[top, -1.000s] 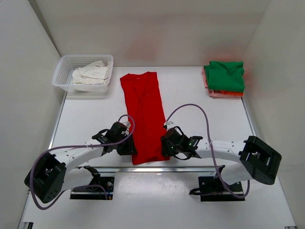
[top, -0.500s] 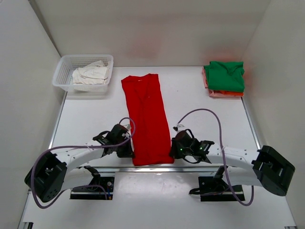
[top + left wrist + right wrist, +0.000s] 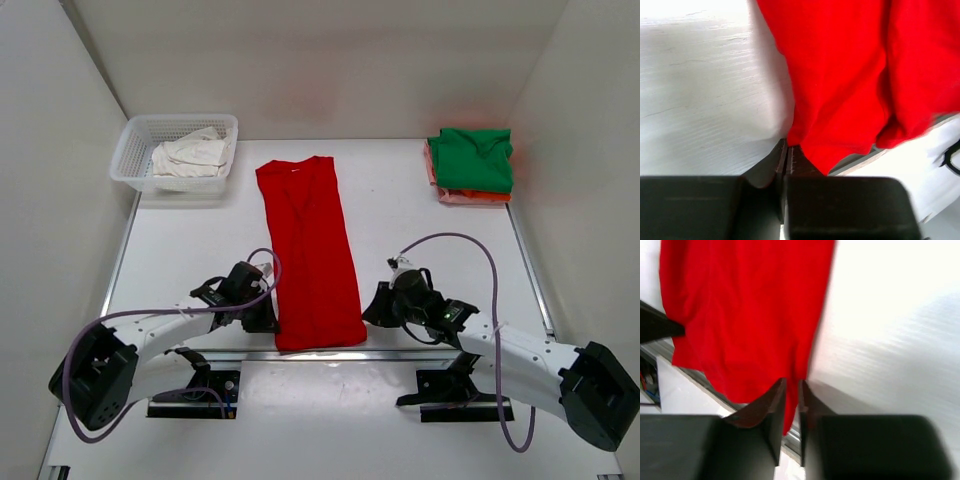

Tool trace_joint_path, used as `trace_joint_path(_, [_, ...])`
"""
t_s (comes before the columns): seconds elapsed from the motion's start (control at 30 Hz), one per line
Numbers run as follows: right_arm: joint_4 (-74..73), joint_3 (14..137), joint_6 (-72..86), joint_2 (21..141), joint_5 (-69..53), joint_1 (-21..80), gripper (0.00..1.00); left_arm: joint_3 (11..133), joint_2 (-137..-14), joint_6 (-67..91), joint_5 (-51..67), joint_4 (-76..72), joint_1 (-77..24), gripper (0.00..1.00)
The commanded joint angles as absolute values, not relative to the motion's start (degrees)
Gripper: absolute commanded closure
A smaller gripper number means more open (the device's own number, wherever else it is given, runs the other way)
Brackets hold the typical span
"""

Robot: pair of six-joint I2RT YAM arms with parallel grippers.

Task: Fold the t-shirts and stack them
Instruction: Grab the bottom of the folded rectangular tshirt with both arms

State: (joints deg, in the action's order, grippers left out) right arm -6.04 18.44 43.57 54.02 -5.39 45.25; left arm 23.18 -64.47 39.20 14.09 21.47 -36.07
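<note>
Both jaws pinch the red t-shirt (image 3: 310, 250); the basket (image 3: 127, 152) holds an off-white t-shirt (image 3: 190, 157).

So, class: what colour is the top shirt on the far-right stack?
Green t-shirt; clearest from top external.

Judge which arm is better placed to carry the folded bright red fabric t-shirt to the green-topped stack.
Likely right. The right gripper pinches the near-right corner of the red t-shirt, and the green-topped stack sits far right; the left gripper holds the opposite corner.

Pink t-shirt (image 3: 470, 198) mostly beneath green t-shirt (image 3: 472, 157)
</note>
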Motion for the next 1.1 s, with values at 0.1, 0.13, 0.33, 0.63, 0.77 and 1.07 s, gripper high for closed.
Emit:
trace_joint_path(0.1, [-9.0,19.1,42.6,50.4,-5.5,45.4,0.79,25.0,-59.2,38.8,16.4,24.6,-35.0,0.65])
trace_joint_path(0.13, [-10.1,19.2,42.5,49.7,-4.1,45.7,0.78,26.0,-58.4,39.1,17.0,25.2,-35.0,0.62])
trace_joint_path(0.33, [-12.2,21.8,41.0,51.2,-0.5,50.2,0.79,27.7,-52.5,40.4,17.1,32.0,-36.0,0.54])
trace_joint_path(0.63, [-9.8,24.4,40.6,58.9,-0.1,54.8,0.77,20.7,-48.3,43.9,17.7,32.7,-39.5,0.52])
trace_joint_path(0.77, [-11.8,25.4,40.3,61.9,-0.3,55.7,0.77,18.3,-49.1,44.6,17.0,31.9,-40.8,0.51])
trace_joint_path(1.07, [-16.0,24.7,41.7,58.9,5.0,57.0,0.76,18.3,-53.7,49.6,15.3,24.7,-46.6,0.48])
